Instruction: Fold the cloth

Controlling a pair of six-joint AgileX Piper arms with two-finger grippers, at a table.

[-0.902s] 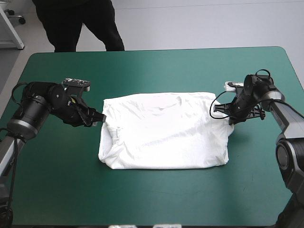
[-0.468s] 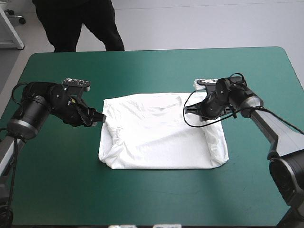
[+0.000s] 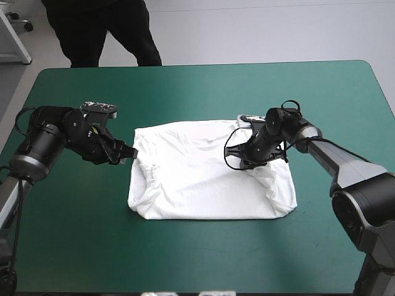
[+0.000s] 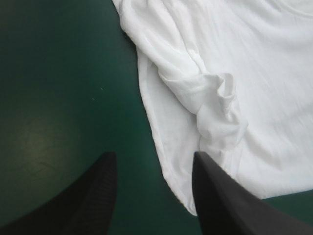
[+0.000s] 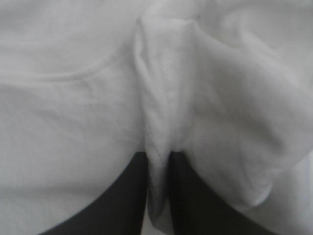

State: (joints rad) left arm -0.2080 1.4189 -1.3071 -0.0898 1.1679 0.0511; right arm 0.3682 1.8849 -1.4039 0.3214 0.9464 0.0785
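T-shirt point(image 3: 185, 185) flat on desk point(image 3: 203, 86) centre, right end effector point(image 3: 245, 161) letting go of its right edge over the body, left end effector point(image 3: 128, 152) gaping empty beside the left edge: regrip, carry fold low, straight across, release once edges align.

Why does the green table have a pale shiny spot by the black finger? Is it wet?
Left wrist view: likely just light reflecting off the teal-green cover, beside the left gripper; nothing shows wetness. High view: a similar pale sheen lies on the cover toward the far edge; the T-shirt casts a thin dark shadow along its near edge.
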